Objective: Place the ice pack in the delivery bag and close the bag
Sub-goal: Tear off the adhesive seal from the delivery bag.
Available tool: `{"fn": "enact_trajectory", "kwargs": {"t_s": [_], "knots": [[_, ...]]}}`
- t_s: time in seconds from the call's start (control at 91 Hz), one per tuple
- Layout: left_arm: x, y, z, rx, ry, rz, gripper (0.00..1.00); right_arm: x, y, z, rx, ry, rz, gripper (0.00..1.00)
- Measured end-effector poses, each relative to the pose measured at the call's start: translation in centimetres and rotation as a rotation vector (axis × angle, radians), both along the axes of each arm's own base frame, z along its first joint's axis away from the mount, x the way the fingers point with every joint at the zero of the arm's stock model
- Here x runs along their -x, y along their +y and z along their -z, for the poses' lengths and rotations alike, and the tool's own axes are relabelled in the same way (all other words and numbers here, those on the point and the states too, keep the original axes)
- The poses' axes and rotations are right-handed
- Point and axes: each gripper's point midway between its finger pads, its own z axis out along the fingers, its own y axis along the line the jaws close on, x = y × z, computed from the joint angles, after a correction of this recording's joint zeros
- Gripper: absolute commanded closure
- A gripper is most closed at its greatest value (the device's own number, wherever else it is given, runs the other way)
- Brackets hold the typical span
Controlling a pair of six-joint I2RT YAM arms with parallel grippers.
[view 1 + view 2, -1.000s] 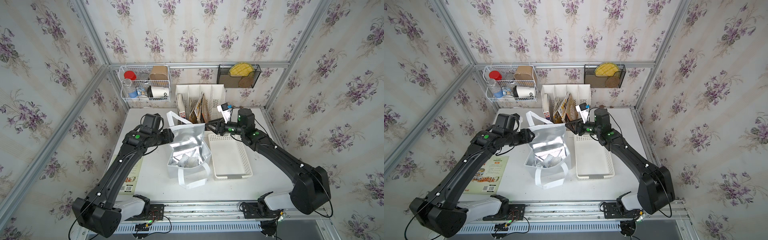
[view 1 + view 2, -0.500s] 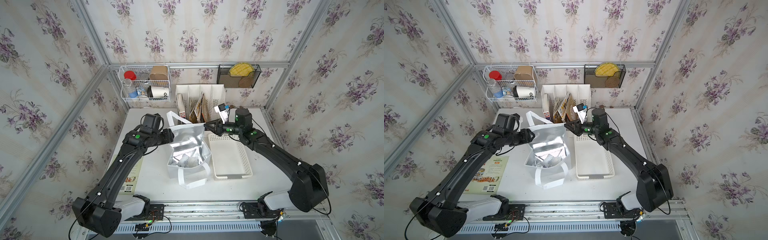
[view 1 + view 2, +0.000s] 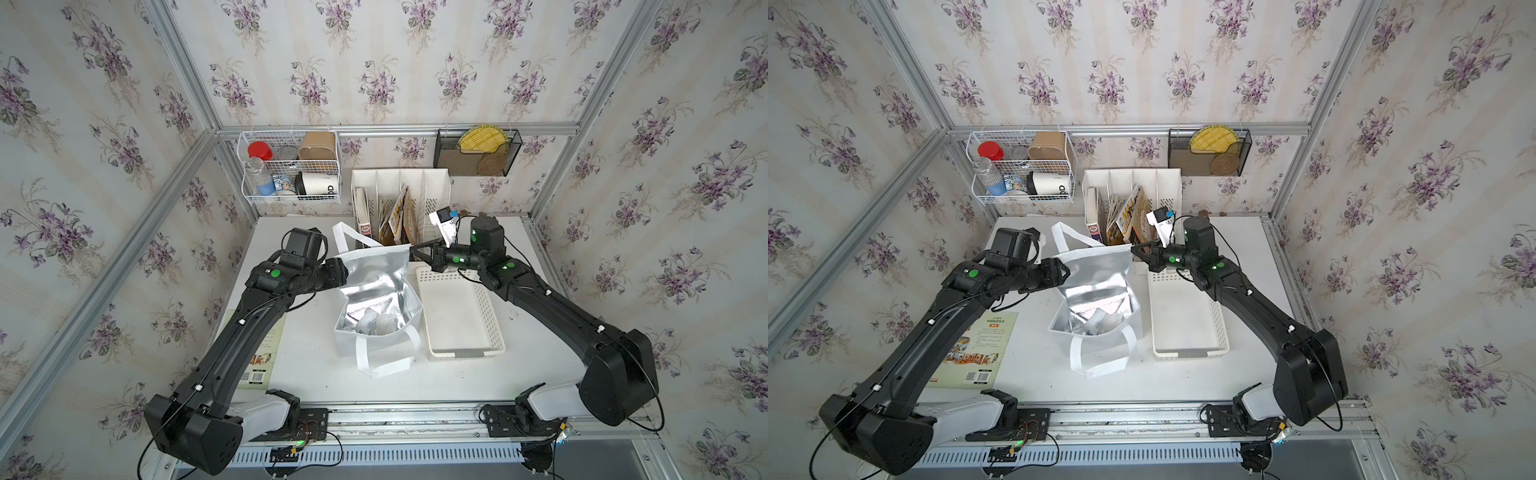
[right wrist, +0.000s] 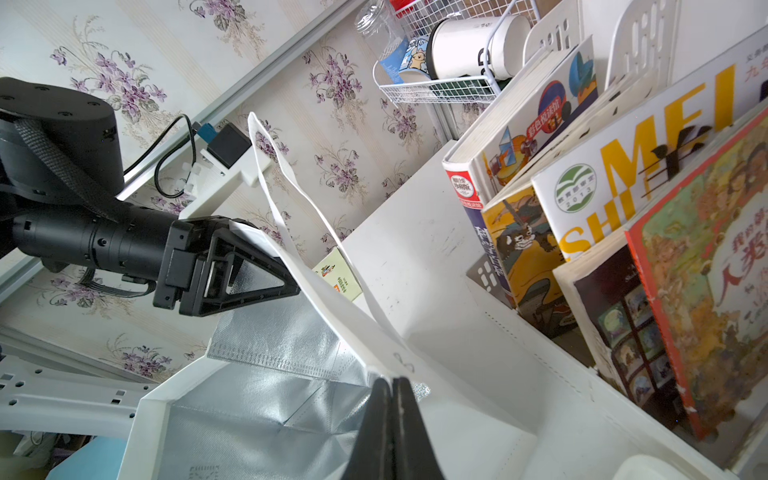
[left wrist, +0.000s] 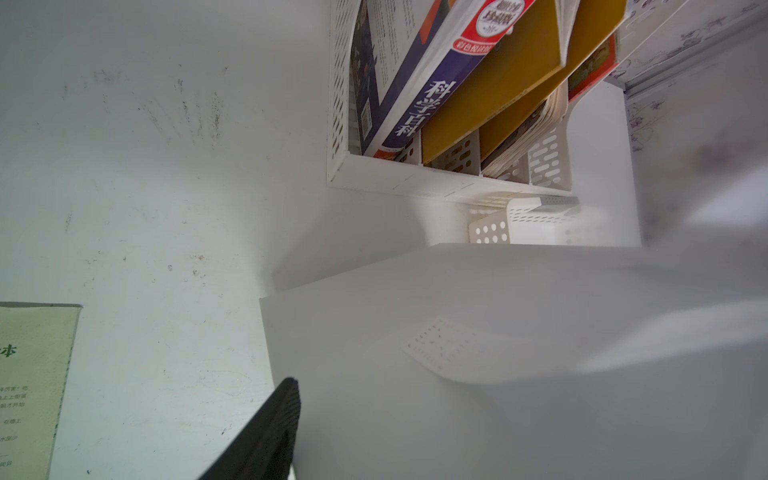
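R gripper (image 4: 392,384) pinching delivery bag (image 4: 270,345) rim; L gripper (image 3: 341,269) at opposite rim, grip unclear

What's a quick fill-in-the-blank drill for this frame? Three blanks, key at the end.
1. The right gripper is ___ on the rim of the delivery bag.
2. The bag is lined inside with shiny ___ foil.
3. The white perforated basket stands on the robot's ___ side of the bag.
Missing words: shut; silver; right.
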Motion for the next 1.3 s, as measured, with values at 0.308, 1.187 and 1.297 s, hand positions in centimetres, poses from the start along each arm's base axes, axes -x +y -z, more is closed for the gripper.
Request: {"fn": "enact_trajectory", "kwargs": {"t_s": [0.308, 1.187, 1.297], "knots": [[0.1, 0.1, 0.8, -0.005, 0.011, -0.001, 0.38, 0.8, 0.1, -0.6, 0.028, 0.029, 0.014, 1.00], [-0.3, -0.1, 2.0, -0.005, 0.031, -0.007, 0.38, 0.1, -0.4, -2.1, 0.158, 0.257, 0.142, 1.00], [-0.2, -0.1, 2.0, -0.005, 0.030, -0.007, 0.38, 0.3, -0.1, -2.9, 0.131, 0.270, 0.129, 1.00]]}}
